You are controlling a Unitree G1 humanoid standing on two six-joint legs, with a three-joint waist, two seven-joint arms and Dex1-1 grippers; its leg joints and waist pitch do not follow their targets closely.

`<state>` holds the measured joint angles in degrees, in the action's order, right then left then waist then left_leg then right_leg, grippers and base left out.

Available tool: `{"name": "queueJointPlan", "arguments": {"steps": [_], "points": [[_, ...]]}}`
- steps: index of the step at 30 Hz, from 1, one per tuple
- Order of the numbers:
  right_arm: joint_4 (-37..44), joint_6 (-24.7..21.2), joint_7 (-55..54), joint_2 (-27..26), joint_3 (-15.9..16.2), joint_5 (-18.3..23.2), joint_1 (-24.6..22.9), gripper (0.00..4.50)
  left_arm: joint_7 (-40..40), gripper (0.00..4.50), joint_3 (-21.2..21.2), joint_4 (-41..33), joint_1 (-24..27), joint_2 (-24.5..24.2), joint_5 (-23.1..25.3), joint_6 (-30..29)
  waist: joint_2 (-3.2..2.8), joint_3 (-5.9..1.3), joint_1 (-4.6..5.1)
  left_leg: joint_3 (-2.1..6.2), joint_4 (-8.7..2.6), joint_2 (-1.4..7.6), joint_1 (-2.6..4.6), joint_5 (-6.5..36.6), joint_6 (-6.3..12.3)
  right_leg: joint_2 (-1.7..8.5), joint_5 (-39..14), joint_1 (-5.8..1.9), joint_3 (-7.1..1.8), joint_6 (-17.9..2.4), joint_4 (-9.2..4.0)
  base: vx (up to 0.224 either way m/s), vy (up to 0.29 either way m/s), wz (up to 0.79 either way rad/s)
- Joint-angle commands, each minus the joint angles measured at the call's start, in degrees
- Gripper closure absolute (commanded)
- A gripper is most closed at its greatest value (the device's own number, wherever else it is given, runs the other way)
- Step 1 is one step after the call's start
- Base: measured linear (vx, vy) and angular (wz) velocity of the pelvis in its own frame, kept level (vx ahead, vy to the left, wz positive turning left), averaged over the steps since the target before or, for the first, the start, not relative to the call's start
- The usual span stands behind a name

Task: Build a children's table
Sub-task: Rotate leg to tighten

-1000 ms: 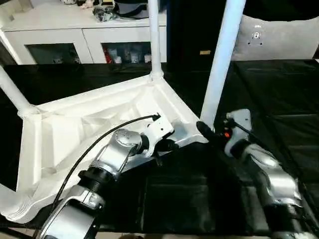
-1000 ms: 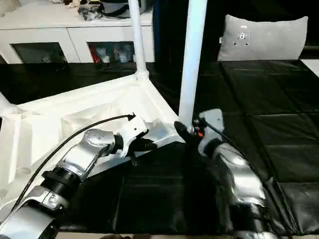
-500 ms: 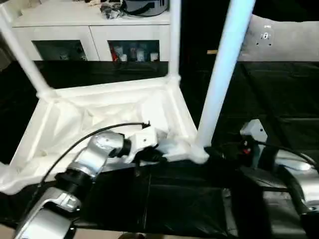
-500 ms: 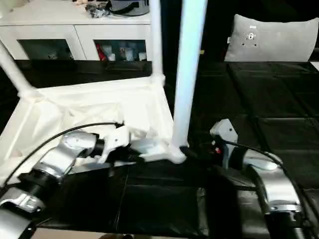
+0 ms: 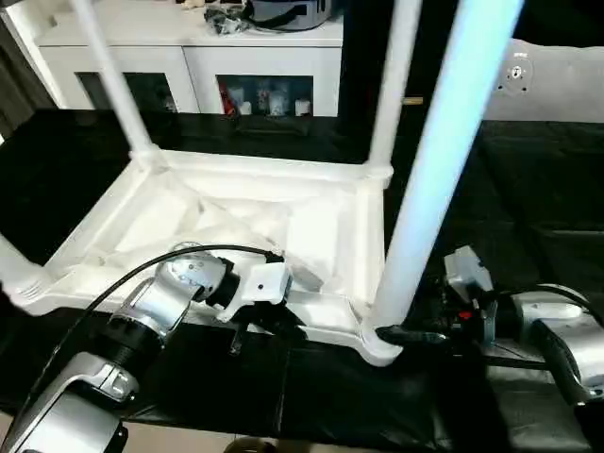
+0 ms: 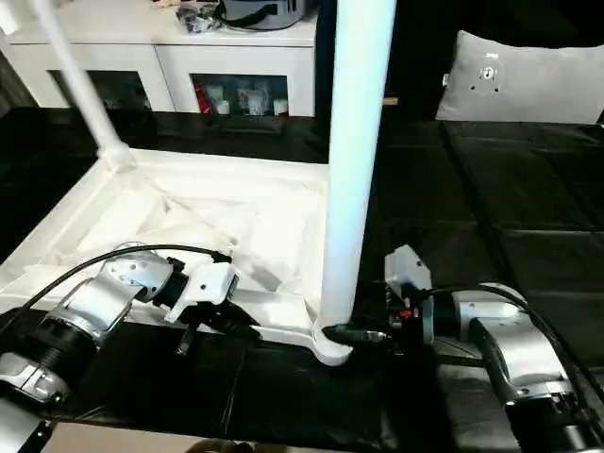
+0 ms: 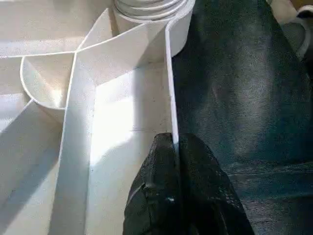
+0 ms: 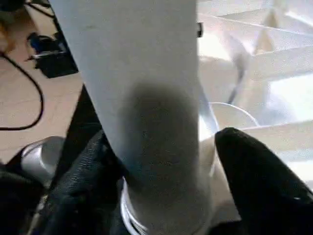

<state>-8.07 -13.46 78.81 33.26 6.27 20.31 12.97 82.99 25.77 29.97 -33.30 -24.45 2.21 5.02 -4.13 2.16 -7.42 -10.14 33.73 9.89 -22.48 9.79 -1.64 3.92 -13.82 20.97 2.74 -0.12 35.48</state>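
Observation:
The white tabletop [image 5: 311, 226] lies upside down on the black mat, ribs facing up. Three thinner-looking legs stand in its left [image 5: 11, 269], far left [image 5: 113, 75] and far right [image 5: 392, 85] corners. A fourth leg [image 5: 444, 170] rises from the near right corner socket [image 5: 377, 344]. My left gripper [image 7: 175, 147] is shut on the thin near rim of the tabletop. My right gripper [image 8: 164, 139] is open at the base of the near leg, one finger on each side of it. A small gap shows beside one finger [image 8: 259, 181].
A white cabinet with glass doors [image 5: 255, 66] stands behind the table. A grey cushion [image 6: 528, 75] lies at the back right. Black mat [image 6: 528, 208] stretches off to the right. The mat's near edge and pale floor [image 5: 189, 439] lie just below my left arm.
The tabletop has turned so its near rim runs square across my view, and the camera has shifted too. My right gripper has moved to the near leg's base. My left grip holds.

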Motion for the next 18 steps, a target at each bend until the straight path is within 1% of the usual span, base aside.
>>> {"name": "queueJointPlan", "arguments": {"steps": [1,2,3,5,7,8,10,11,12,13,14,15,16,17,18], "points": [[-0.51,-0.98,0.81,-0.04,0.43,0.87,1.21,1.65,3.96,4.5,3.92,-0.9,0.03,0.53,1.41,1.29,1.2,-3.23,0.14,1.17,-3.52,3.92,1.36,8.81,5.2,5.02,-2.98,-1.51,-2.33,-14.02,-4.04,0.0,0.0,0.0],[-0.57,-1.28,0.95,-0.05,0.58,0.96,1.25,1.65,3.94,4.5,3.97,-0.84,0.04,0.57,1.42,1.36,1.19,-3.27,0.09,1.2,-3.5,3.94,1.34,8.53,5.26,5.02,-2.57,-1.53,-2.31,-14.04,-3.96,0.0,0.0,0.0],[-0.65,-1.39,1.1,-0.03,0.68,1.02,1.3,1.75,4.01,4.5,3.98,-0.75,0.03,0.59,1.4,1.46,1.1,-3.29,0.03,1.19,-3.46,3.91,1.34,8.44,5.31,5.01,-2.29,-1.51,-2.32,-14.07,-3.95,0.0,0.0,0.0],[-0.81,-2.09,1.43,-0.04,0.86,1.44,1.35,2.01,4.13,4.5,4.0,-0.27,-0.02,0.57,1.56,1.75,1.16,-3.34,-0.27,1.16,-3.37,3.91,1.36,8.22,5.41,5.03,-1.9,-1.49,-2.33,-14.03,-3.93,0.0,0.0,0.0],[-0.5,-2.89,1.63,-0.01,0.88,2.06,1.2,2.09,4.22,4.5,3.9,0.08,-0.04,0.45,1.55,1.74,1.17,-3.33,-0.42,1.18,-3.36,3.87,1.29,8.08,5.37,5.06,-1.92,-1.54,-2.32,-13.95,-3.89,0.0,0.0,0.0],[-0.25,-3.15,1.71,0.01,0.84,2.29,1.07,2.27,4.24,4.5,3.86,0.16,-0.03,0.38,1.47,1.62,1.2,-3.3,-0.41,1.21,-3.41,3.88,1.26,8.21,5.27,5.04,-2.39,-1.55,-2.3,-13.82,-3.93,0.0,0.0,0.0],[1.21,-4.88,1.14,-0.55,0.32,3.74,0.48,2.27,4.31,4.5,3.17,-0.17,0.31,0.42,0.45,0.14,1.17,-3.31,-0.38,1.18,-3.41,3.88,1.36,8.53,4.95,4.97,-3.11,-1.49,-2.32,-13.79,-3.93,0.0,0.0,0.0],[1.83,-5.64,0.26,-1.04,0.07,4.14,0.21,2.37,3.77,4.5,2.65,-0.44,0.49,0.58,0.04,-0.97,1.19,-3.28,-0.36,1.22,-3.45,3.89,1.33,8.57,4.9,4.97,-3.26,-1.48,-2.31,-13.79,-3.93,0.0,0.0,0.0],[2.73,-7.18,-2.93,-2.44,-0.26,4.14,-0.09,2.37,1.28,4.5,1.44,-0.74,0.65,1.31,-0.26,-3.92,1.07,-3.25,-0.37,1.2,-3.45,3.85,1.34,8.71,4.66,5.0,-3.69,-1.43,-2.33,-13.77,-3.94,0.0,0.0,0.0],[2.79,-7.29,-3.19,-2.55,-0.28,4.13,-0.1,2.39,1.07,4.5,1.35,-0.76,0.66,1.37,-0.27,-4.15,1.1,-3.16,-0.27,1.15,-3.54,3.86,1.35,8.78,4.53,4.93,-3.92,-1.4,-2.38,-13.77,-3.97,0.0,0.0,0.0],[2.47,-8.23,-8.85,-4.77,-0.52,2.21,0.44,2.4,-2.72,4.5,0.05,-0.26,0.52,2.46,0.01,-5.97,0.89,-3.06,-0.21,1.22,-3.58,3.79,1.33,9.58,4.05,5.01,-5.65,-1.27,-2.4,-13.65,-4.12,0.0,0.0,0.0],[2.37,-8.27,-9.41,-5.0,-0.55,1.99,0.53,2.4,-3.06,4.5,-0.08,-0.23,0.5,2.58,0.0,-6.27,1.14,-2.78,0.06,1.23,-3.84,3.66,1.37,11.1,2.97,5.01,-8.87,-1.18,-2.44,-13.2,-4.48,0.0,0.0,0.0],[1.55,-8.52,-13.92,-6.84,-0.8,0.15,1.23,2.4,-5.69,4.5,-1.1,-0.04,0.32,3.59,-0.15,-8.85,1.22,-2.59,0.37,1.33,-4.05,3.55,1.53,12.96,1.72,5.12,-12.91,-1.13,-2.5,-12.49,-4.8,0.0,0.0,0.0],[1.32,-8.55,-15.25,-7.38,-0.86,-0.42,1.43,2.41,-6.44,4.5,-1.4,-0.03,0.27,3.89,-0.22,-9.67,1.21,-2.5,0.65,1.34,-4.12,3.51,1.58,13.82,1.07,5.16,-14.72,-1.1,-2.58,-12.13,-4.9,0.0,0.0,0.0],[0.3,-9.21,-21.09,-9.57,-1.19,-2.7,2.35,2.41,-9.4,4.5,-2.46,-0.16,0.1,5.17,-0.41,-12.26,1.15,-2.49,1.28,1.49,-4.33,3.47,1.56,14.86,0.22,5.21,-17.1,-1.18,-2.59,-11.62,-5.0,0.0,0.0,0.0]]}}
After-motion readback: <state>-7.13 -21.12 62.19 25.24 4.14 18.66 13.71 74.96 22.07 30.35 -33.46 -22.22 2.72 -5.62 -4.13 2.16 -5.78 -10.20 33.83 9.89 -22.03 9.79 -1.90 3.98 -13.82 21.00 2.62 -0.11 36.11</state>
